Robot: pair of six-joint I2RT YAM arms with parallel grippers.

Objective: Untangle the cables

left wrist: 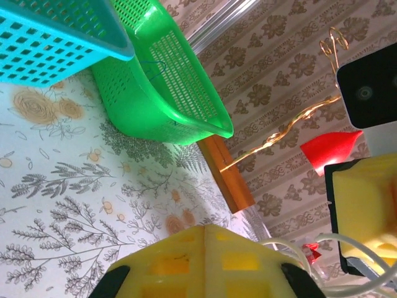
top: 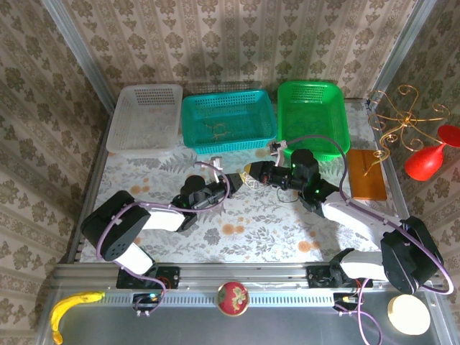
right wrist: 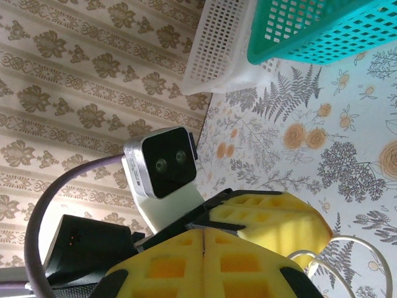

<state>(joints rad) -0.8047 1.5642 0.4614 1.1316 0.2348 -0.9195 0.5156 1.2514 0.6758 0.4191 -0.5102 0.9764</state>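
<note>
Over the middle of the flowered table my two grippers meet tip to tip. The cables (top: 249,182) show as a small whitish clump right at the tips. My left gripper (top: 240,178) comes in from the left, and its yellow foam jaws (left wrist: 205,228) are pressed flush together. From the right comes my right gripper (top: 254,171), whose jaws (right wrist: 203,233) are equally shut. No cord shows in either seam. White cable loops (left wrist: 338,245) curve toward the right gripper's pad (left wrist: 366,211). Another white loop (right wrist: 338,248) curves beside the left gripper's pad (right wrist: 273,217).
Three baskets line the back: white (top: 140,149), teal (top: 230,146) with a thin tan cord (top: 219,131) inside, and green (top: 339,126). A wooden board (top: 368,175), gold wire stand (top: 402,118) and red pieces (top: 424,162) sit at the right. Banana (top: 72,305) and red ball (top: 232,297) lie in front.
</note>
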